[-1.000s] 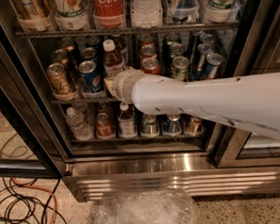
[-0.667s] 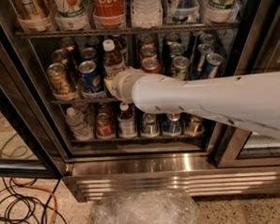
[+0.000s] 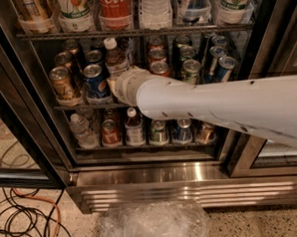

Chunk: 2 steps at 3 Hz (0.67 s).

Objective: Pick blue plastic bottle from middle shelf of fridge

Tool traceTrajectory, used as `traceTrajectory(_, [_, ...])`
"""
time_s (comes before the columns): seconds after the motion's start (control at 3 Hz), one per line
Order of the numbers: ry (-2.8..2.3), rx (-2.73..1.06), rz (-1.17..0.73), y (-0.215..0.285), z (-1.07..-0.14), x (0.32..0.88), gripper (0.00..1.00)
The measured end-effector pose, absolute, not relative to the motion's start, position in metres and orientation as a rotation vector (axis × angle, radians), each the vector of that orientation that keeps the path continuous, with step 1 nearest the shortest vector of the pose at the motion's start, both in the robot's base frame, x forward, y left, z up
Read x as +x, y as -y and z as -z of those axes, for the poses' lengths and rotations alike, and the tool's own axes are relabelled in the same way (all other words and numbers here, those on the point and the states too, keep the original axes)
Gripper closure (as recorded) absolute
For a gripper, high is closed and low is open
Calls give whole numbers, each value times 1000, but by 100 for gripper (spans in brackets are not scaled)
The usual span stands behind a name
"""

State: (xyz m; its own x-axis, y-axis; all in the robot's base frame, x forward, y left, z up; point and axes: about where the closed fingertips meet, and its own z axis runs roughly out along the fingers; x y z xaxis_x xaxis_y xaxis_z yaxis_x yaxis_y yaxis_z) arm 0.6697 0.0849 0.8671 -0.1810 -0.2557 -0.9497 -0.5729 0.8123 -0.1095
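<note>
The fridge [image 3: 21,102] stands open in front of me. The blue plastic bottle [image 3: 115,58], with a white cap, dark liquid and a pale label, stands upright among cans at the left-middle of the middle shelf [image 3: 70,107]. My white arm reaches in from the right. My gripper [image 3: 116,86] is at the arm's tip, right in front of the bottle's lower half, and is hidden behind the round wrist end. The bottle's base is covered by the arm.
Cans [image 3: 97,82] stand left and right of the bottle. The top shelf holds large bottles, one a Coca-Cola [image 3: 115,7]. Below are a ribbed water bottle [image 3: 80,129], a small white-capped bottle [image 3: 134,127] and cans. Cables [image 3: 24,221] and crumpled clear plastic [image 3: 154,222] lie on the floor.
</note>
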Motion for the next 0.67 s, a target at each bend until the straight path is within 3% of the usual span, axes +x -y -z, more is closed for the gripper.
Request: traceTrajectory(0.67, [-1720, -603, -299, -82, -868, 670, 100])
